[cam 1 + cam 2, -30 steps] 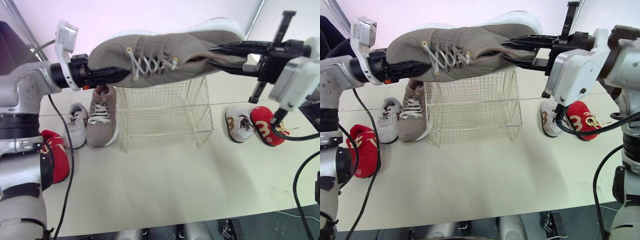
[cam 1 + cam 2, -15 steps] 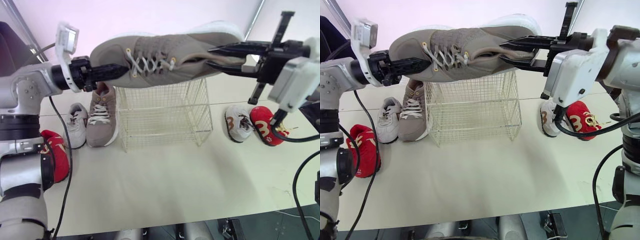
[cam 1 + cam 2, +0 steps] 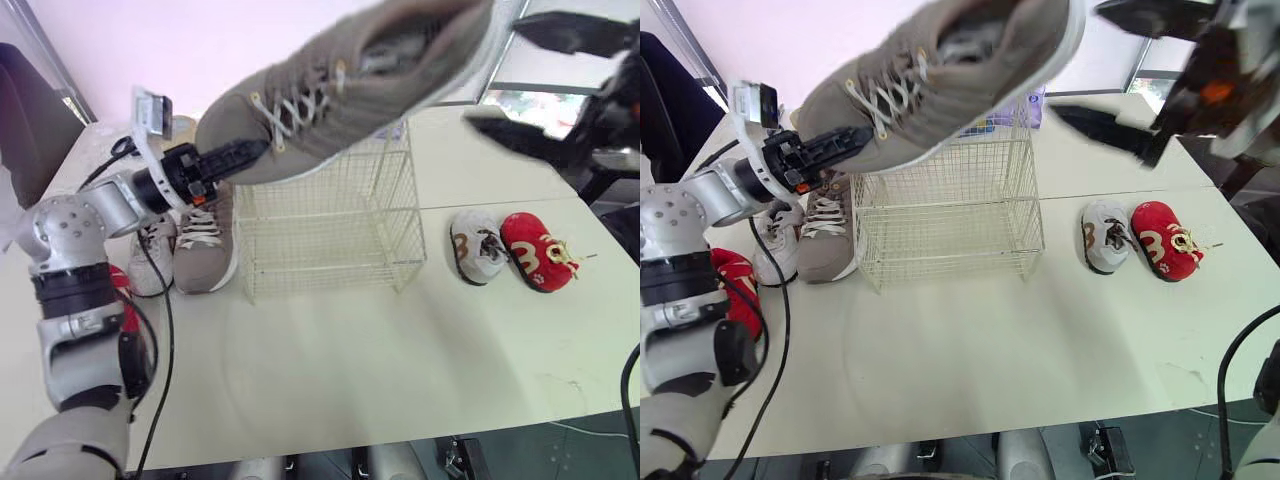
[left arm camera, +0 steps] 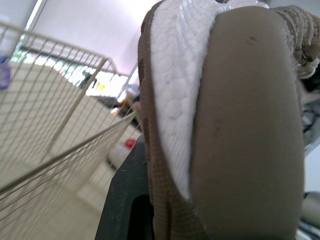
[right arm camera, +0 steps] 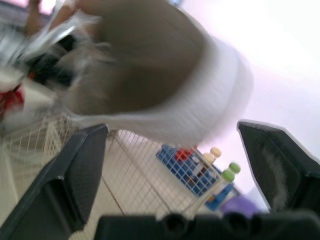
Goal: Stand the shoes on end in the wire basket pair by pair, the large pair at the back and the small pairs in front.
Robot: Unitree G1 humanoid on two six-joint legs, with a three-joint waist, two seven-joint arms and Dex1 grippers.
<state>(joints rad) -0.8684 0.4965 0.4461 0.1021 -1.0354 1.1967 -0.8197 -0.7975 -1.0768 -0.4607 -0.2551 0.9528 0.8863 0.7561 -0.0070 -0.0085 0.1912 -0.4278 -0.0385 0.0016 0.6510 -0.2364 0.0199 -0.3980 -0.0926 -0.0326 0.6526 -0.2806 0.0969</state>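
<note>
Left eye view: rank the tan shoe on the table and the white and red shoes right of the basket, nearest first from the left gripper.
From the left gripper:
1. Tan shoe, just below it.
2. White shoe, far to the right.
3. Red shoe, rightmost.

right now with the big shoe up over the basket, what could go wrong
1. Only the left end effector grips the shoe, at the toe; the right end effector is open and off the heel, so the shoe may swing or slip.
2. The shoe hangs tilted above the basket; it could catch the rim and tip it.
</note>
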